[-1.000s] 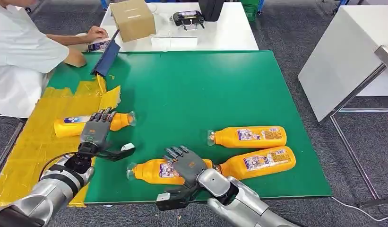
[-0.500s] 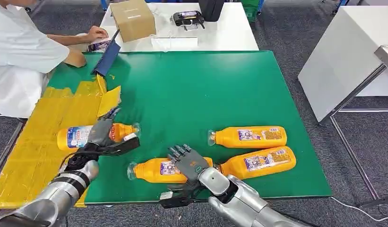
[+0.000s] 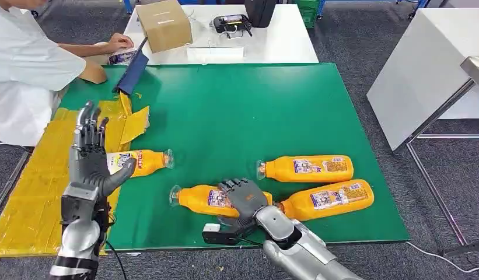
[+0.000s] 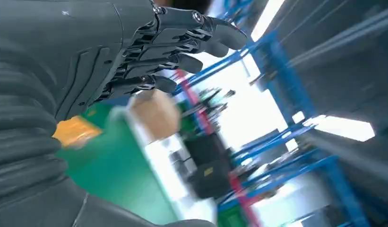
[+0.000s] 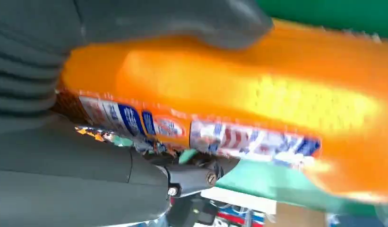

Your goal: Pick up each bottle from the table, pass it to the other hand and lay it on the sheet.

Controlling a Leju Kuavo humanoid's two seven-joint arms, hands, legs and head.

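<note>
Four orange bottles lie on their sides. One bottle point(image 3: 140, 162) rests half on the yellow sheet point(image 3: 32, 192), its cap end over the green mat point(image 3: 237, 105). My left hand point(image 3: 88, 154) is lifted clear of it, open, fingers pointing up; the left wrist view shows this hand point(image 4: 135, 56) holding nothing. My right hand point(image 3: 244, 201) grips a second bottle point(image 3: 205, 199) near the mat's front edge; the right wrist view has that bottle point(image 5: 258, 109) wrapped by the thumb point(image 5: 182, 19) and fingers. Two more bottles point(image 3: 307, 168) point(image 3: 330, 198) lie to the right.
A person in white point(image 3: 27, 70) leans over the mat's far left corner beside a dark blue flap point(image 3: 130, 73). A cardboard box point(image 3: 164, 23) and a black device point(image 3: 231, 23) stand on the white table point(image 3: 283, 41) behind. A tilted white board point(image 3: 423, 70) stands at right.
My left hand let go of the bottle on the sheet and rose with fingers pointing up. My right hand closed on the near bottle, which shifted slightly right and away.
</note>
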